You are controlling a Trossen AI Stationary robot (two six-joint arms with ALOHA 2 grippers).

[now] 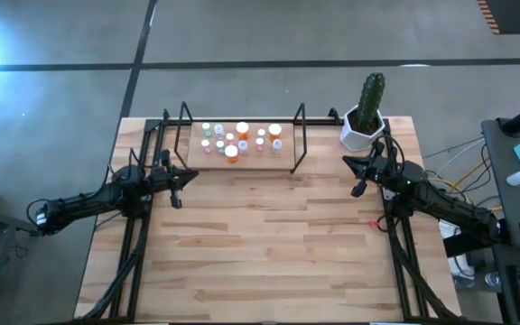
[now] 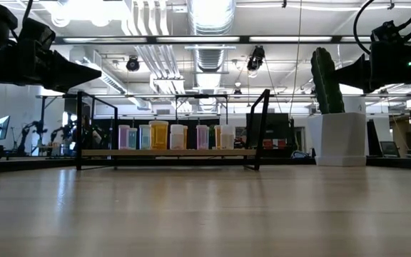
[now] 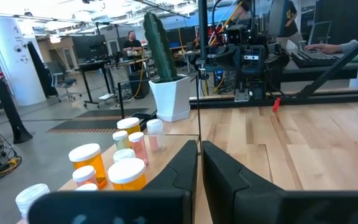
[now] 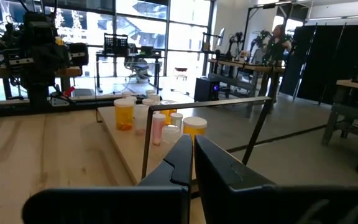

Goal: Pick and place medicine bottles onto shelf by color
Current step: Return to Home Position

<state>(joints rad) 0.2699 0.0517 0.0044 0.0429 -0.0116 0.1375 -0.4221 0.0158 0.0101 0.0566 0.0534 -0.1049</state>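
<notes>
Several small medicine bottles with white caps and orange, clear, greenish and pinkish bodies stand upright on the light-wood shelf, framed by black wire, at the table's far middle. They also show in the low view and in both wrist views. My left gripper hovers just left of the shelf, shut and empty. My right gripper hovers right of the shelf, near the cactus pot, shut and empty.
A white hexagonal pot with a green cactus stands at the table's far right corner, close to my right gripper. A small red thing lies by the right arm. The wooden tabletop spreads toward the near edge. People show in the room behind.
</notes>
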